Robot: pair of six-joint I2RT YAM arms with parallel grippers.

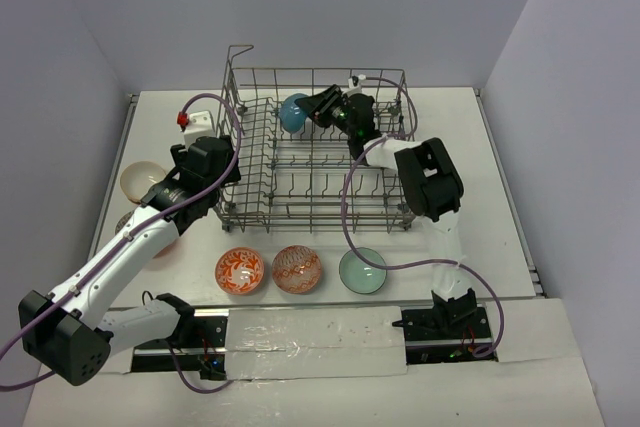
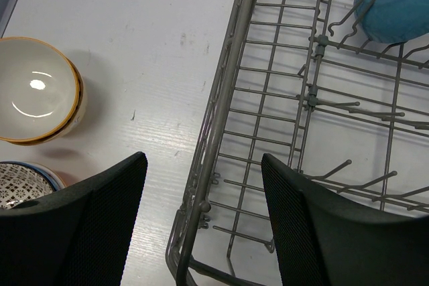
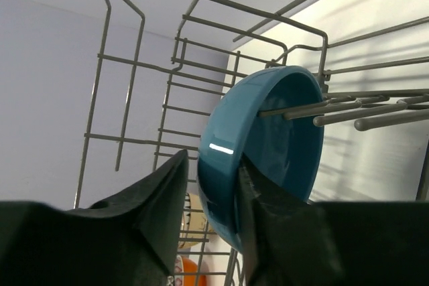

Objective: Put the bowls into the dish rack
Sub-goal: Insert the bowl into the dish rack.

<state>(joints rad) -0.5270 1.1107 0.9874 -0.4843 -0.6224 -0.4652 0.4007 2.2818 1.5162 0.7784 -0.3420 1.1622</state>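
In the middle of the white surface (image 1: 490, 167), a large rectangular grey wire dish rack (image 1: 300, 209) with tall mesh sides and rows of upright tines. Inside it, in the far row and left of the middle, one round teal-blue ceramic bowl (image 1: 292, 113), standing on its edge and leaning on the tines, with two tines reaching into its hollow in the right wrist view.

Right gripper (image 3: 211, 165) at this bowl, astride the rim: one finger outside the wall, one inside. Only narrowly parted, with a thin gap visible between the outer finger and the bowl wall, so no firm clamp to see.

Left gripper (image 2: 201, 165) spread wide and holding nothing, above the left wall of the rack, close to its near-left corner.

Along the near edge of the surface, in front of the rack, three bowls in a row, upright and apart from each other. On the left an orange-red patterned bowl (image 1: 240, 270), in the middle a paler orange-and-white patterned bowl (image 1: 297, 269), on the right a plain pale green bowl (image 1: 362, 270).

At the left edge of the surface, beside the rack, a cream bowl (image 2: 37, 92) with a tan rim, seemingly nested in a second one of the same kind. Just beside it, on the near side, a blue-white patterned bowl (image 2: 17, 184), partly hidden behind one finger of the left gripper.
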